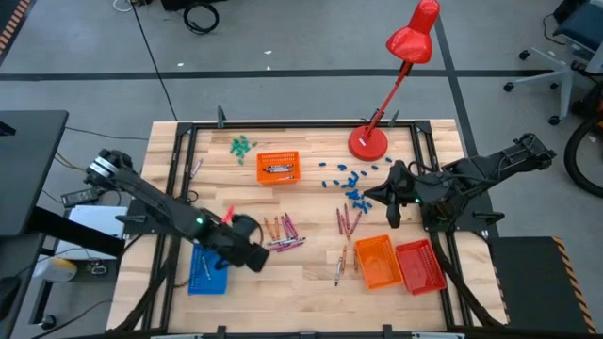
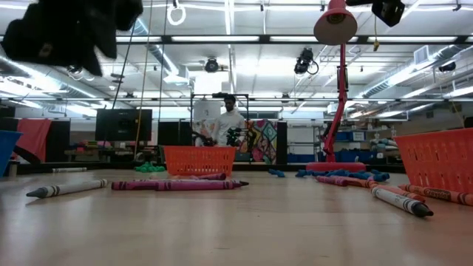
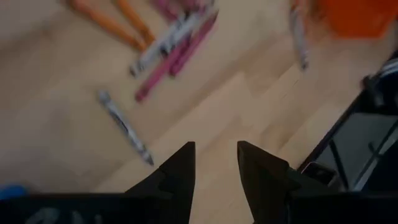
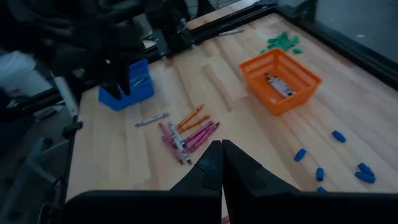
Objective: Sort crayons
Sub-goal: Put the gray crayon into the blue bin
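- Left end effector (image 3: pixel 215 163): fingers parted by a narrow gap, nothing between them; it hangs above the wooden surface (image 1: pixel 311 273), just beside the blue tray (image 1: pixel 207 268) at the near left.
- Right end effector (image 4: pixel 221 163): fingers pressed together, empty; it sits over the right side of the surface, near the scattered blue pieces (image 1: pixel 350 181).
- Crayons (image 1: pixel 285 233): a loose cluster of orange, magenta and grey-white sticks lies flat at mid-surface, just right of the left end effector; one grey-white crayon (image 3: pixel 126 127) lies apart from it.
- A second group of crayons (image 1: pixel 347 223) lies right of centre, near the orange tray (image 1: pixel 377 262) and the red tray (image 1: pixel 421 266), which stand side by side.
- Another orange tray (image 1: pixel 277 168) stands toward the far side, with something in it.
- Green pieces (image 1: pixel 243 145) lie at the far left; a red desk lamp (image 1: pixel 368 141) stands at the far edge.
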